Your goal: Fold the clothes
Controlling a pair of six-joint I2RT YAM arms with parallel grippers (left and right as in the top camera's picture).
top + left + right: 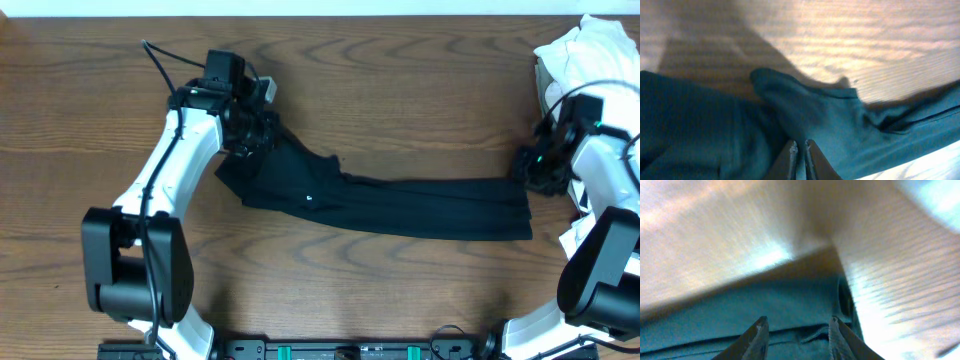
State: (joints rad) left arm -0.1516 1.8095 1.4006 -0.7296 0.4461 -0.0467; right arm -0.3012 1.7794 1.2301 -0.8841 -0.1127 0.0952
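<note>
Pinches the bunched upper-left end of the soft black pair of trousers with the left gripper (800,146), closed tight on a fold; hovers the right gripper (797,322) over the opposite hem, jaws part-spread. Stretches limp and creased across the grainy wooden table (400,80), long axis left to right; puts each end nearest its own arm.

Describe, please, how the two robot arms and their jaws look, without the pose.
Both the left arm and the right arm have white shell links joined by bulky black joints. A thin black cable sticks out near the left wrist, and a small green light shows at the right wrist. The jaws are grey, tapered blades.
</note>
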